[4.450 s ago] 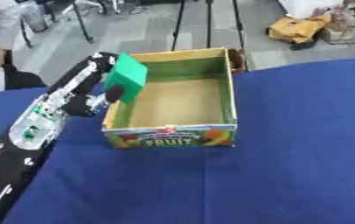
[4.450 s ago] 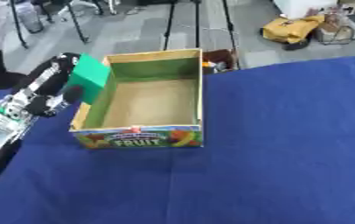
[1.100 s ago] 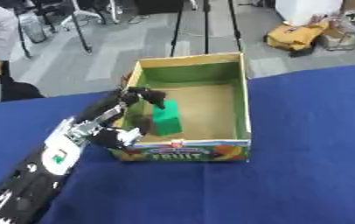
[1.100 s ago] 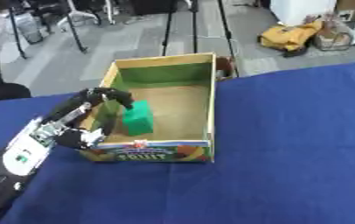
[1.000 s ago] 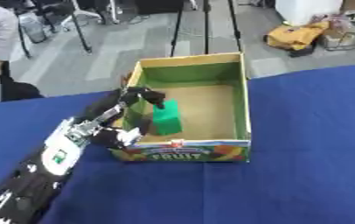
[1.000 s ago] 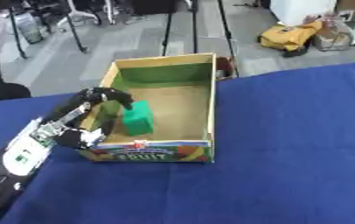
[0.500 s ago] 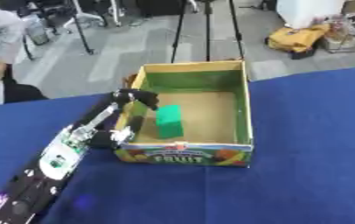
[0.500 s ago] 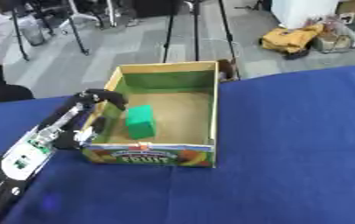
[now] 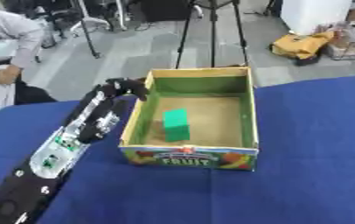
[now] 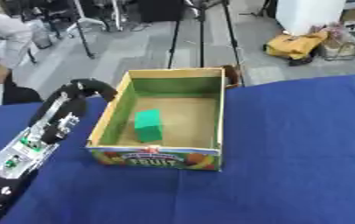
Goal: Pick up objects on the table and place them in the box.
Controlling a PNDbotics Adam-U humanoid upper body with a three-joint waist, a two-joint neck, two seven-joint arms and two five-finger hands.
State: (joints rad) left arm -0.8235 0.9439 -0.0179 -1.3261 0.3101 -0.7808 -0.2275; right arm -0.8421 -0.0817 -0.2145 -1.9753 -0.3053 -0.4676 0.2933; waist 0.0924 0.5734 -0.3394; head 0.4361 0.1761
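The green block [image 9: 176,124] now lies alone on the fruit box [image 9: 189,155] floor, toward nine o'clock. The left hand [image 9: 123,86] has let go and pulled outside the wall, fingers curled on nothing. That placement looks finished.

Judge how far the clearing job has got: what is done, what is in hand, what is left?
Done: the green block lies on the floor of the fruit box. In hand: nothing; the left hand is outside the box's left wall, fingers curled, empty. Left: no other loose object shows on the blue table.
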